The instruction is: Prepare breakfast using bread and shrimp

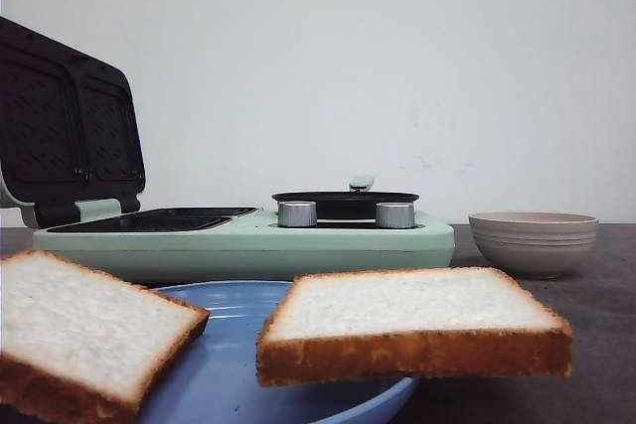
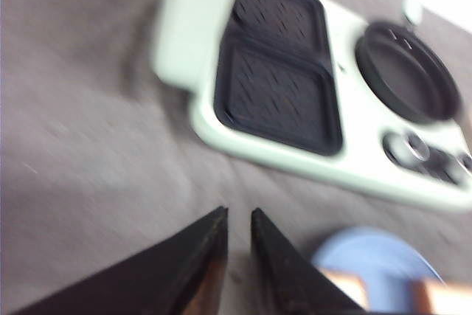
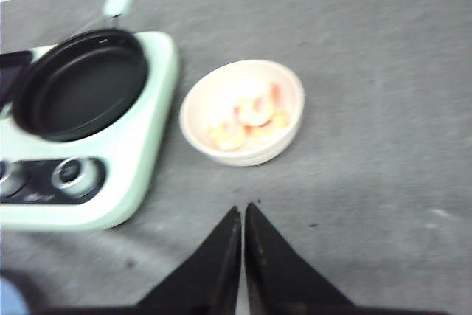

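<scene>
Two bread slices on one blue plate, one breakfast maker, one bowl of shrimp.

Two slices of bread (image 1: 412, 323) (image 1: 84, 335) lie on the blue plate (image 1: 224, 364), nearest the front camera on the grey worktop (image 3: 369, 145). Behind stands one mint-green breakfast maker (image 1: 248, 240): lid raised, two dark grill wells, one round pan (image 3: 81, 82), two silver knobs (image 1: 297, 212) (image 1: 396, 214). One beige bowl (image 3: 243, 112) holds shrimp (image 3: 251, 116). No writing is legible. The left tool (image 2: 238, 215) shows a narrow gap; the right tool (image 3: 243, 210) is nearly closed, empty.
</scene>
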`<action>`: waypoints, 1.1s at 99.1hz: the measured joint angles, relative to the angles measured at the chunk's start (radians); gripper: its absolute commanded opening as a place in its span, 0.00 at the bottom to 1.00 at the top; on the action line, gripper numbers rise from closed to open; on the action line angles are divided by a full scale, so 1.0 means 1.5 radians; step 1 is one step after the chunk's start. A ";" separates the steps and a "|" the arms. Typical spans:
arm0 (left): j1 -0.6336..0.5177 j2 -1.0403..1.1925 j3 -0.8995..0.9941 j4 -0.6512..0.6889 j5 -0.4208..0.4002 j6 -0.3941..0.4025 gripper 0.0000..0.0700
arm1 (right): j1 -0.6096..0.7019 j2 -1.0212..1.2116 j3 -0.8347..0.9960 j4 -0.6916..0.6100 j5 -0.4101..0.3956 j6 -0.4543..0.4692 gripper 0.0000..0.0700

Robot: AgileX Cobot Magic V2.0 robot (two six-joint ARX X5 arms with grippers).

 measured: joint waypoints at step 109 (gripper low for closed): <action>-0.198 0.338 0.001 -0.081 0.175 0.005 0.45 | 0.001 0.003 0.000 0.003 -0.077 -0.011 0.53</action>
